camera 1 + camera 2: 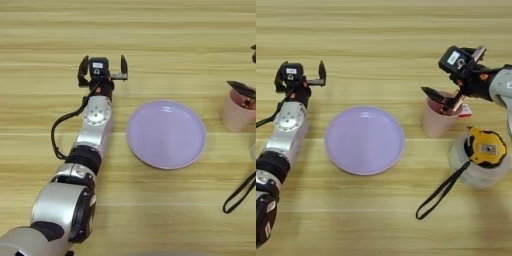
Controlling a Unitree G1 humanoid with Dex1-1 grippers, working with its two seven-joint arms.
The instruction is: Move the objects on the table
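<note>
Tape measure (485, 148) atop tape roll (478, 167); right gripper (446, 100) over pink cup (437, 120).

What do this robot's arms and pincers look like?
Each arm is silver-grey metal with black joint bands and an orange collar behind a black, white-labelled block. The left pincer has two black fingers, as does the right pincer. A black cable loops beside the left arm.
</note>
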